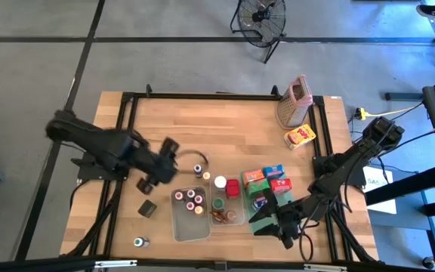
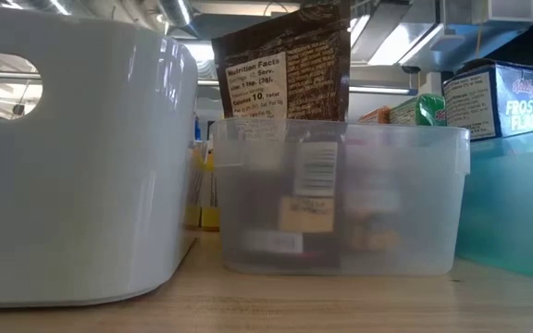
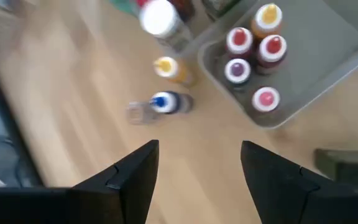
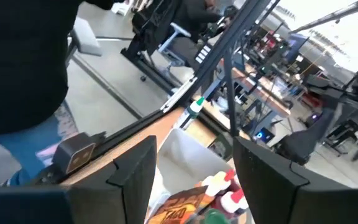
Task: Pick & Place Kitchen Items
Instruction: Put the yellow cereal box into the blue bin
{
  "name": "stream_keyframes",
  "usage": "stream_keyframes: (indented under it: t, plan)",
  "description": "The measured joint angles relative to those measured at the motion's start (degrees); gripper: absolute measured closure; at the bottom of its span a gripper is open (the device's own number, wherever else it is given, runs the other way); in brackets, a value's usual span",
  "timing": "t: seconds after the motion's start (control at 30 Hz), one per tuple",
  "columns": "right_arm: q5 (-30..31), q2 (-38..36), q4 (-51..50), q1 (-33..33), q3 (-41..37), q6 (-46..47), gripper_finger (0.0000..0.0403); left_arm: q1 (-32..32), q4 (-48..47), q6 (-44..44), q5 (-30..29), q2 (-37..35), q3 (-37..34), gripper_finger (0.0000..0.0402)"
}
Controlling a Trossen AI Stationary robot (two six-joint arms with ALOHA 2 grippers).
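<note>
My left gripper [image 3: 199,163] is open with nothing between its fingers. It hangs above the bare wood left of a clear tub [image 1: 189,215] that holds several small capped bottles [image 3: 253,62]. Below it, a blue-capped bottle [image 3: 166,102] and a yellow-capped one [image 3: 169,68] stand on the table, and a white-capped jar [image 3: 159,17] stands in another tub. My right gripper [image 4: 194,168] is open and holds nothing. It sits near the front right above a green tray [image 1: 259,223], beside small cartons [image 1: 265,177]. In the high view the left gripper [image 1: 174,160] shows blurred.
A metal grater with a pink top [image 1: 294,100] and a yellow carton [image 1: 300,136] stand at the far right. A dark box [image 1: 149,207] and a green-capped bottle [image 1: 140,242] sit at the front left. A second tub [image 1: 227,213] holds more items. The far half of the table is bare wood.
</note>
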Motion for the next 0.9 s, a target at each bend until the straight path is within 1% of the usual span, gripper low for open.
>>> stream_keyframes:
  t: [0.17, 0.3, 0.37, 0.5, 0.57, 0.6, 0.67, 0.77, 0.83, 0.9]
  plan:
    - [-0.08, -1.68, 0.27, -0.32, 0.00, -4.23, 0.0190, 5.61, -0.01, 7.26, 0.00, -8.44, 0.00, 0.0184]
    - [-0.08, -3.42, 0.17, -1.50, 0.00, -7.27, 0.0190, 11.60, 0.40, 8.65, 0.40, -11.81, -0.01, 0.0183]
    - [-0.08, -4.44, -0.54, -2.37, 0.00, -8.26, 0.0190, 14.18, 0.67, 9.05, 3.42, -12.91, -0.83, 0.0179]
    - [-0.08, -6.60, -1.80, -4.90, 0.02, -9.25, 0.0190, 18.44, 1.01, 12.82, 12.85, -14.29, -4.05, 0.0169]
    - [-0.08, -7.38, -3.06, -6.31, 0.02, -9.15, 0.0190, 20.18, 1.17, 14.40, 15.97, -14.50, -6.11, 0.0166]
    - [-0.08, -7.74, -3.81, -7.07, 0.02, -8.77, 0.0190, 20.92, 1.27, 15.29, 16.55, -14.50, -7.10, 0.0165]
    - [-0.10, -8.21, -5.38, -8.55, 0.02, -7.39, 0.0190, 22.20, 1.92, 16.50, 16.25, -14.46, -8.98, 0.0165]
    - [-0.08, -8.41, -7.01, -10.50, 0.02, -5.51, 0.0189, 23.94, 3.67, 16.78, 13.69, -14.31, -11.41, 0.0164]
    - [-0.08, -8.51, -7.77, -11.42, 0.02, -4.62, 0.0189, 25.05, 4.87, 14.02, 11.54, -14.27, -11.97, 0.0164]
    - [0.19, -9.53, -10.06, -12.12, 0.23, -3.81, 0.0189, 26.17, 5.89, 10.22, 10.68, -14.35, -12.07, 0.0165]
